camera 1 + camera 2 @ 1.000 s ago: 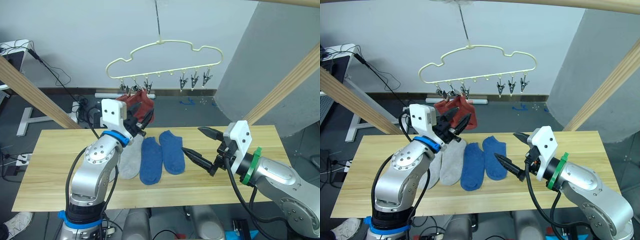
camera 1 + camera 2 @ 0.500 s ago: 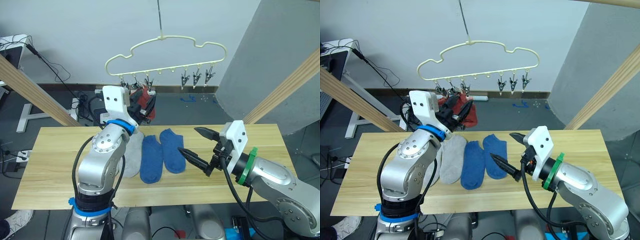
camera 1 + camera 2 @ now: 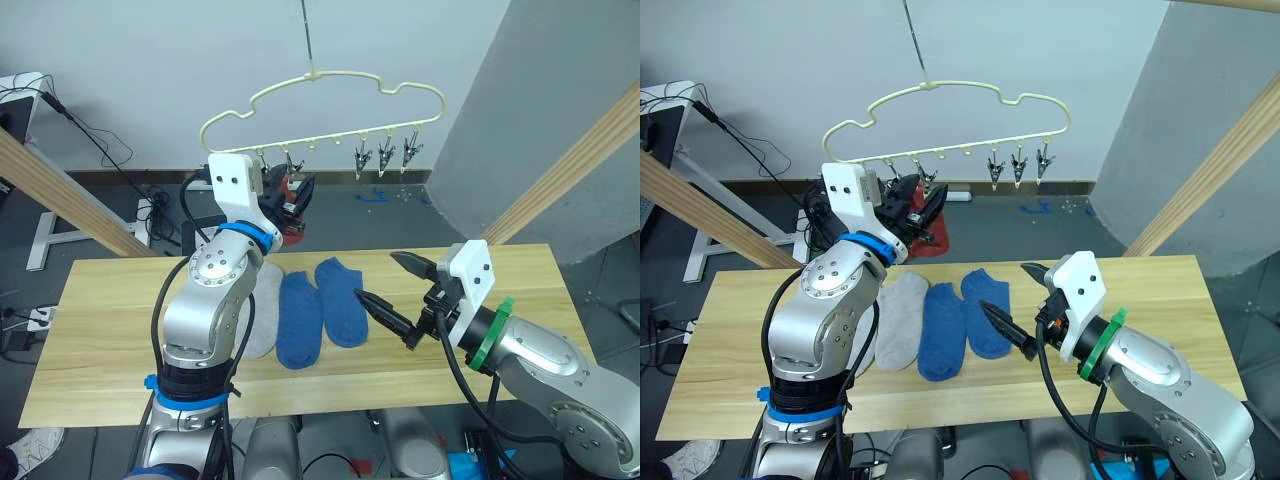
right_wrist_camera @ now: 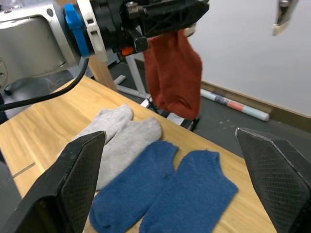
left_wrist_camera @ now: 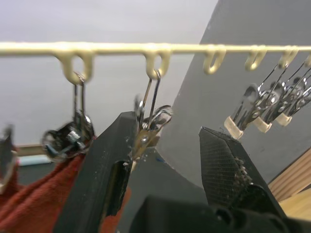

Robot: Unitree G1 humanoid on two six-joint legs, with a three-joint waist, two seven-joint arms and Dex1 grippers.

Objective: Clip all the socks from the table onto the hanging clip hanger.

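Observation:
The pale yellow clip hanger (image 3: 320,108) hangs above the table's (image 3: 100,330) far edge. A rust red sock (image 4: 175,77) dangles from its left-hand clips. My left gripper (image 5: 167,128) is raised to the clip bar, open, with one metal clip (image 5: 150,121) resting against the inner side of one finger. Two light grey socks (image 3: 898,320) and two blue socks (image 3: 962,318) lie side by side on the table. My right gripper (image 3: 375,275) hovers open just right of the blue socks, holding nothing.
Three free clips (image 3: 383,155) hang at the right end of the bar. Slanted wooden beams (image 3: 60,190) (image 3: 570,170) flank the table. Cables and a white desk leg (image 3: 45,230) lie on the floor behind. Bare tabletop stretches left and right of the socks.
My left gripper has moved slightly sideways near the clip bar. The right arm has barely moved. The camera view has shifted slightly.

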